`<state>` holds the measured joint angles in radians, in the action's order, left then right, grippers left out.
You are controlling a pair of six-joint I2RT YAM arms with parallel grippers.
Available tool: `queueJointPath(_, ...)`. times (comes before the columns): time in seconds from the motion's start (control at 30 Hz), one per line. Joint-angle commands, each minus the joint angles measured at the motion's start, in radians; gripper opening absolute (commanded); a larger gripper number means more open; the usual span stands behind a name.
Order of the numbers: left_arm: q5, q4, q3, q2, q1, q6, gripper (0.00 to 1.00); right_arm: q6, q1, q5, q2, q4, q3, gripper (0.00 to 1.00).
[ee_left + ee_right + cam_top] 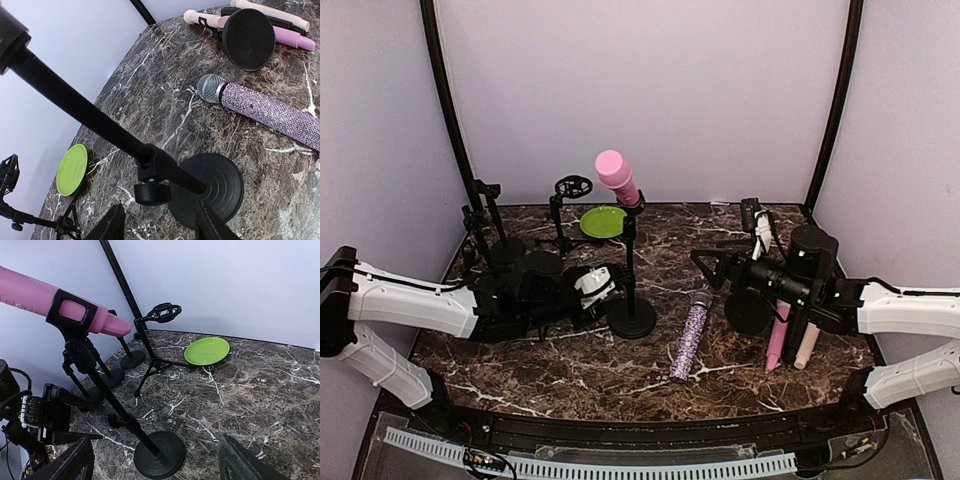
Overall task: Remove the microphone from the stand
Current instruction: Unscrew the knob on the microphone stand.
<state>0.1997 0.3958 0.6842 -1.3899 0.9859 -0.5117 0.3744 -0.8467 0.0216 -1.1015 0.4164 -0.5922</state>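
The pink microphone [617, 175] sat in the clip [75, 312] at the top of the stand [631, 265], tilted, with its head up toward 11 o'clock. The left tool [602, 283] was low at 9 o'clock of the pole. Its jaws were about half open, both still short of the lower pole, and they held nothing. The right tool [703, 262] waited at 2 o'clock of the stand's base [632, 320], wide open and empty, below the level of the microphone.

The main danger seemed to be the stand tipping. The clip hugged the microphone body, so a sideways pull from the right tool would probably lift or drag the whole stand unless the left tool first closed on the pole. A grip too near the clip could also jam the fingers against it.

On the desk [570, 370], a glitter microphone [688, 340] lay at 5 o'clock of the base, near enough to be hit by a sliding stand. A green plate [603, 221] and a tripod stand [572, 188] were at 11 o'clock. Two more microphones [790, 345] and a loose round base [750, 310] lay under the right arm, out of the way.
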Motion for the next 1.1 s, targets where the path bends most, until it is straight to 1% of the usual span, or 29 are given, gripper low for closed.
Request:
queueJointPath(0.0,0.027,0.028,0.039,-0.034,0.006,-0.061,0.51,-0.009,-0.008,0.008,-0.006,0.025,-0.009,0.86)
queueJointPath(0.2,0.073,0.031,0.076,-0.077,0.008,-0.096,0.50,-0.005,-0.008,0.013,0.014,0.028,0.008,0.86)
queueJointPath(0.5,0.099,0.040,0.090,-0.103,0.013,-0.122,0.49,-0.005,-0.009,0.021,0.032,0.023,0.018,0.87)
queueJointPath(0.57,0.097,0.036,0.095,-0.104,0.013,-0.112,0.46,-0.003,-0.008,0.020,0.032,0.024,0.019,0.87)
queueJointPath(0.77,0.094,0.026,0.104,-0.093,0.012,-0.051,0.38,0.000,-0.009,0.013,0.020,0.025,0.013,0.87)
queueJointPath(0.97,0.020,-0.051,0.128,-0.088,-0.004,0.102,0.36,0.004,-0.008,0.011,0.025,0.019,0.009,0.87)
queueJointPath(1.07,-0.032,-0.061,0.119,-0.074,-0.023,0.164,0.37,0.007,-0.008,0.010,0.030,0.018,0.009,0.87)
